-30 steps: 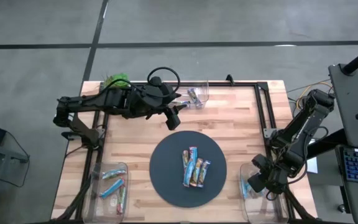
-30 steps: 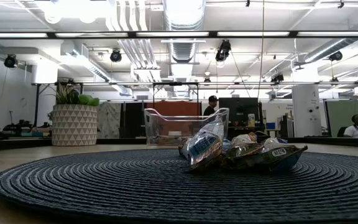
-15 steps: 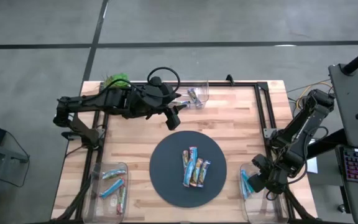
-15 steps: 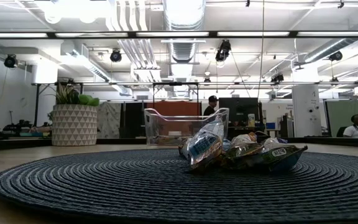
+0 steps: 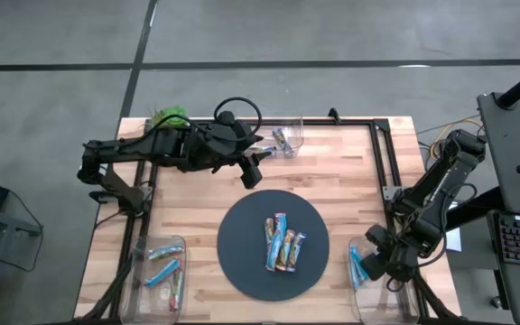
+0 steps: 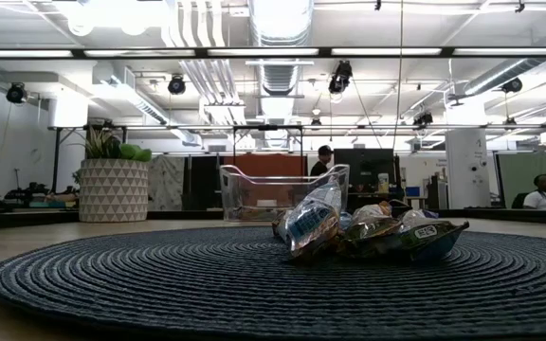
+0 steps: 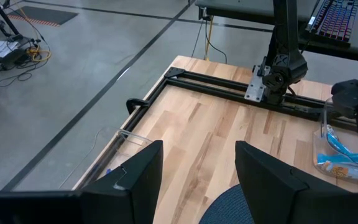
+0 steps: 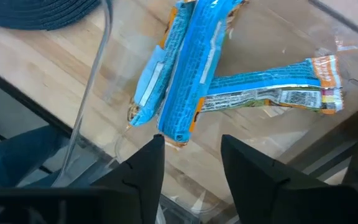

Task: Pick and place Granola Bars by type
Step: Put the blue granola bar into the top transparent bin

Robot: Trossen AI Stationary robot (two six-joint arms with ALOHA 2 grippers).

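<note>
Our right hand hangs open and empty over the bin at the bench's near right corner, blue bars lying below it. Our left hand waits open near the far edge. More bars lie mid-mat, bare wood around.

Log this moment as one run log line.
right hand: open over near-right bin, blue bars inside | left hand: open, empty, far side | mat: bars remaining

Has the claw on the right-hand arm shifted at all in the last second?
No. In the high view the right tool sits at the same spot over the clear bin near the round mat as before, with its fingers apart.
</note>
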